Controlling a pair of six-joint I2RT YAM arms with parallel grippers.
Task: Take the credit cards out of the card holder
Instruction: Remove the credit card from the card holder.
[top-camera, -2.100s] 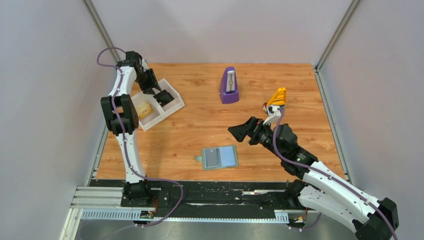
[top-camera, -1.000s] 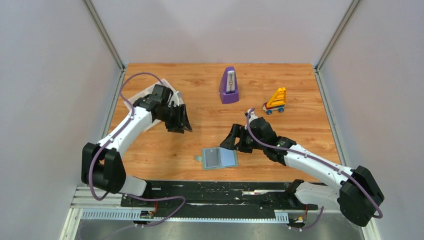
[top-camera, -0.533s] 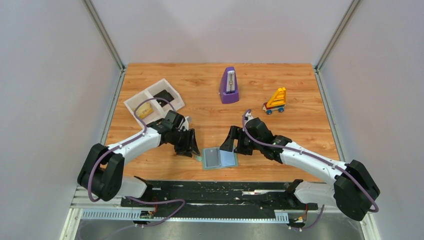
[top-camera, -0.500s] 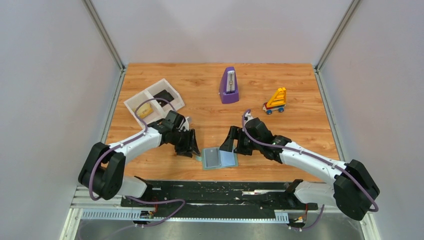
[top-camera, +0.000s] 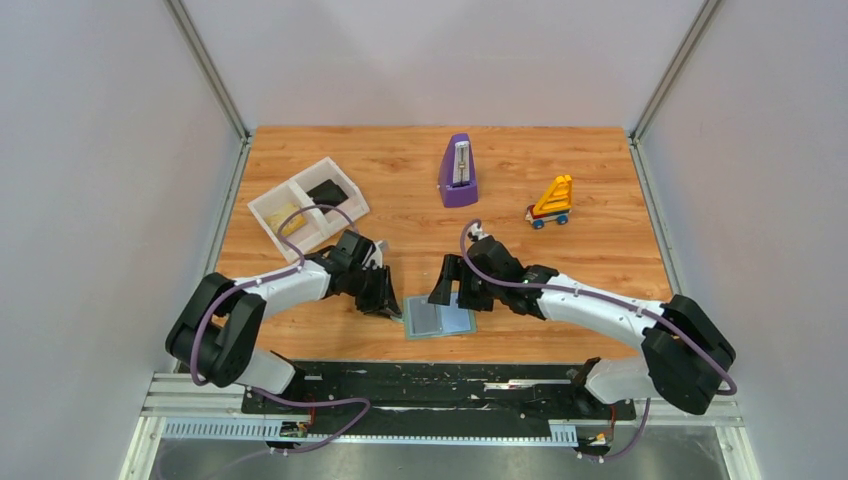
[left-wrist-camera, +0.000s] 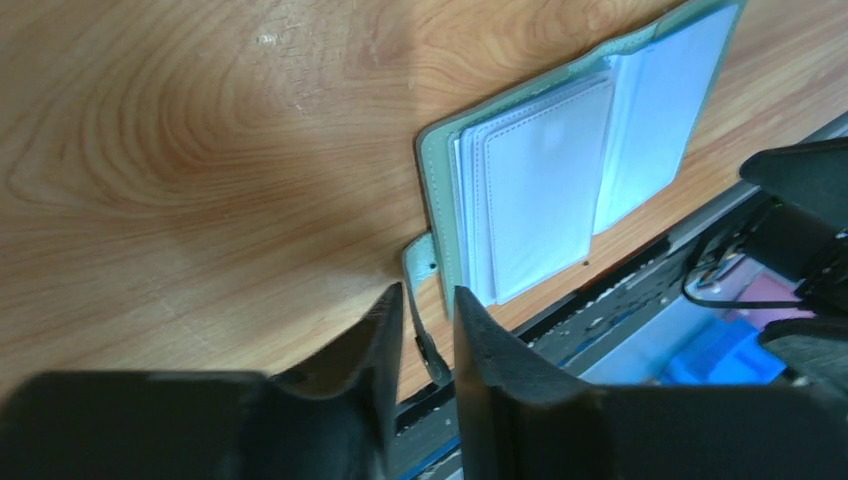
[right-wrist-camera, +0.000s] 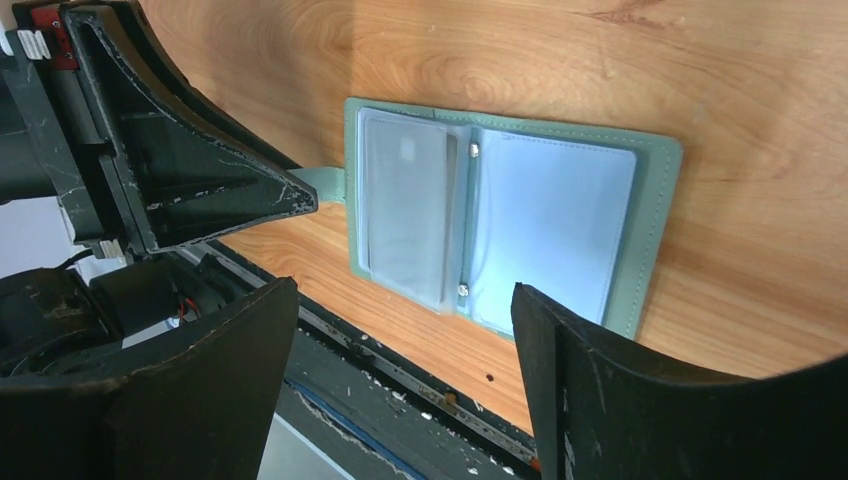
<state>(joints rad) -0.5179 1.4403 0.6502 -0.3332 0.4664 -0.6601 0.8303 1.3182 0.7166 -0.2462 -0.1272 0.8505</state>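
The pale teal card holder (top-camera: 441, 318) lies open on the table near the front edge, its greyish pockets up (right-wrist-camera: 500, 225). Its small strap tab (left-wrist-camera: 420, 265) sticks out on the left. My left gripper (top-camera: 390, 303) is low at that edge. Its fingers (left-wrist-camera: 428, 300) stand narrowly apart with the strap between them, not pressed on it. My right gripper (top-camera: 447, 290) hovers over the holder's far edge, wide open and empty (right-wrist-camera: 400, 300). A yellowish-gold card (top-camera: 290, 218) and a dark card (top-camera: 325, 190) lie in the white tray (top-camera: 262, 205).
A purple metronome (top-camera: 458, 172) stands at the back middle. A yellow toy vehicle (top-camera: 552, 201) stands at the back right. The black table rail (top-camera: 440, 372) runs just in front of the holder. The left gripper shows in the right wrist view (right-wrist-camera: 200, 190).
My left arm has come down from the tray to the holder's strap tab. My right gripper has moved left and lower over the holder. The holder has not moved.
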